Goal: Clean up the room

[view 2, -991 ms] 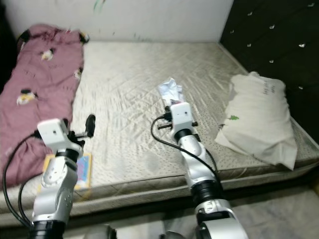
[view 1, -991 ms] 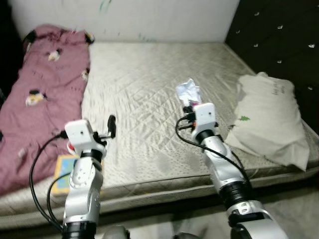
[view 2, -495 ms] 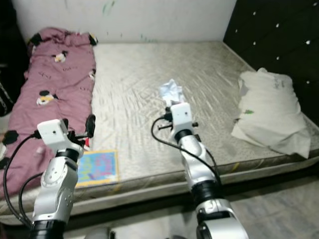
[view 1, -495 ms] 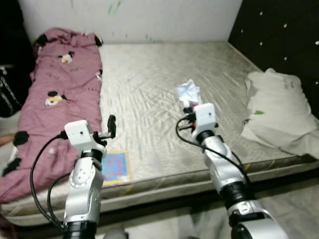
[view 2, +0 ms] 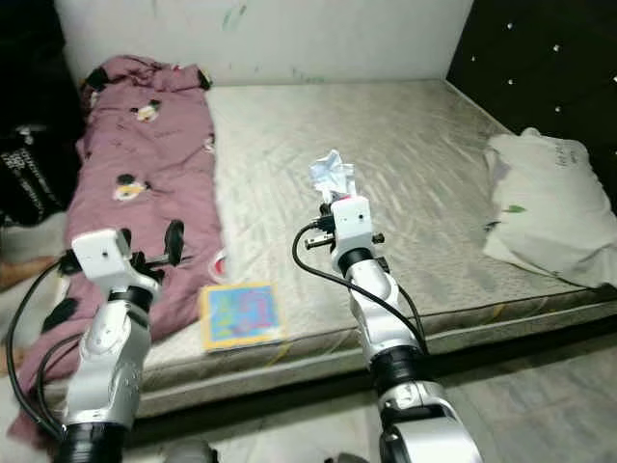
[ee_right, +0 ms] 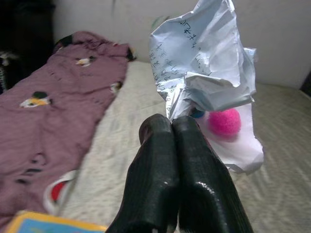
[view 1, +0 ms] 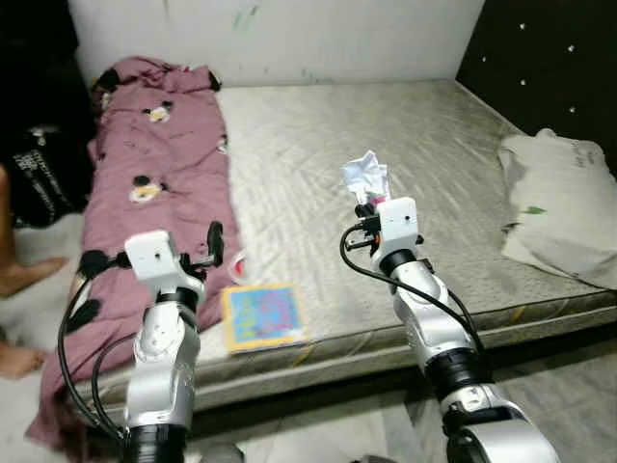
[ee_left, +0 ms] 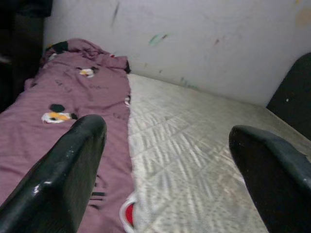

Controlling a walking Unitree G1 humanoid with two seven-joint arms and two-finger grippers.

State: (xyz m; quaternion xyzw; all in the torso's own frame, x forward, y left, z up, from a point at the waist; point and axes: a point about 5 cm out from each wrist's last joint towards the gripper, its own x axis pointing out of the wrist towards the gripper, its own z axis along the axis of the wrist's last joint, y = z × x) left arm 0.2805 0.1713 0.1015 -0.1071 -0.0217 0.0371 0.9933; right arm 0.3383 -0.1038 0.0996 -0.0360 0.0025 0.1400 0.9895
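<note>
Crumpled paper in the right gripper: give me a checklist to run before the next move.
1. Right gripper shut on the crumpled paper: ok.
2. Paper lifted off the mattress: ok.
3. Left gripper open and holding nothing: ok.
4. Somewhere to drop the paper, such as a bin: cannot tell.
5. Other clutter left on the bed: not ok; colourful book at the mattress edge, purple blanket spread along the robot's left side.
6. Person's bare feet near the robot's left: not ok; keep distance.

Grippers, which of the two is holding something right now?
The right gripper: its fingers are shut on a crumpled paper held up above the mattress. The left gripper is open, with nothing between its fingers.
</note>
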